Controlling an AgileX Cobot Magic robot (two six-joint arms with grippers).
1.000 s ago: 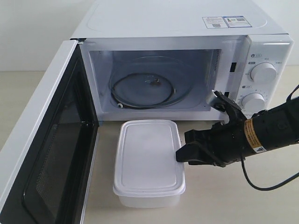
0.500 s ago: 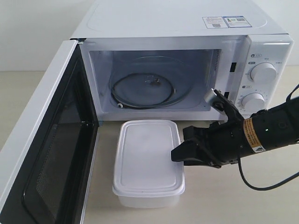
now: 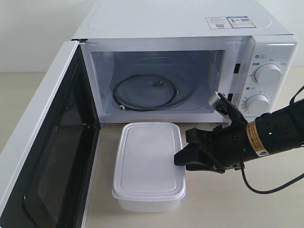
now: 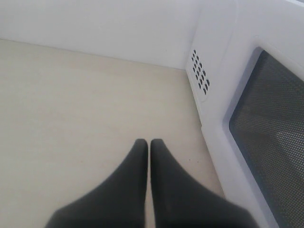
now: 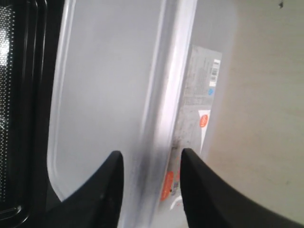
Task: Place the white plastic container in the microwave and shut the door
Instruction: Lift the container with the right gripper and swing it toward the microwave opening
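Note:
The white plastic container (image 3: 149,161) lies lid-up on the counter just in front of the microwave (image 3: 190,28), whose cavity stands open. The door (image 3: 42,152) is swung fully out to the left, black mesh inner face showing. My right gripper (image 3: 183,159) is part shut at the container's right edge. In the right wrist view this gripper (image 5: 151,153) straddles the lid rim of the container (image 5: 104,85), one finger over the lid, the other by the labelled side wall (image 5: 199,90). My left gripper (image 4: 149,142) is shut and empty above bare counter, beside the door's outer window (image 4: 270,142).
A glass turntable (image 3: 145,90) lies inside the cavity. Two round dials (image 3: 267,73) sit on the right panel, close above my right arm. Vent holes (image 4: 200,78) mark the microwave's side near the left gripper. Beige counter (image 3: 228,204) extends to the front right.
My right gripper has stayed at the container's right rim. The container has shifted slightly left and toward the front. The door has not moved.

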